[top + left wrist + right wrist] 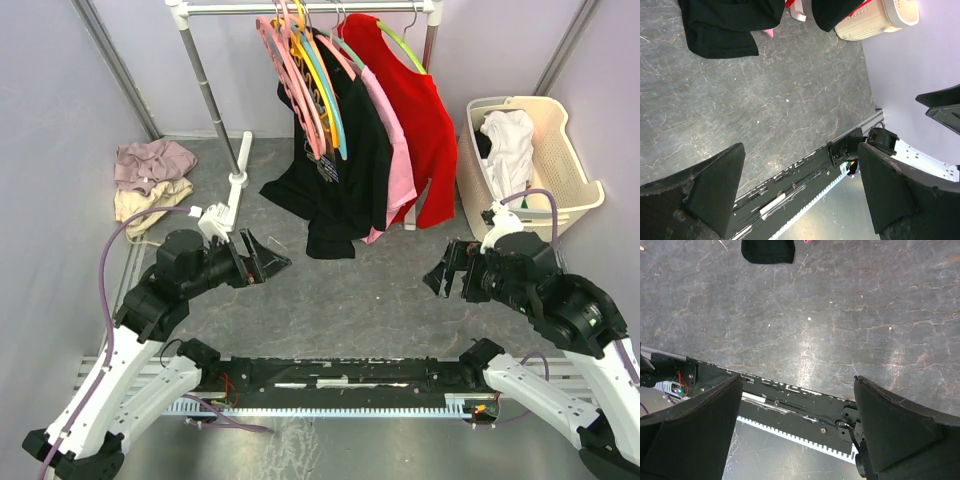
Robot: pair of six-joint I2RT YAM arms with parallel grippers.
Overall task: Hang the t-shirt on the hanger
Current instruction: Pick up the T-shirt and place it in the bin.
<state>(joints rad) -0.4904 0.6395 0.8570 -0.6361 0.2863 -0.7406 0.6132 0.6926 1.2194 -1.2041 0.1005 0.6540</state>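
Note:
The white t-shirt [510, 145] lies crumpled in the cream laundry basket [570, 150] at the right; its label does not show. Several hangers hang on the rail at the back. An orange-yellow one [303, 58] shows between the pink and blue ones, and I cannot tell whether it is the thin orange hanger. My left gripper [270, 262] is open and empty, high over the floor at the left [800, 190]. My right gripper [437, 280] is open and empty at the right [797, 430], below the basket.
A clothes rack [215, 110] holds a black shirt [345, 170], a pink shirt [398, 170] and a red shirt [425, 120]. A pile of pink and beige clothes [150, 180] lies at the left. The arms' base rail [330, 380] runs along the near edge.

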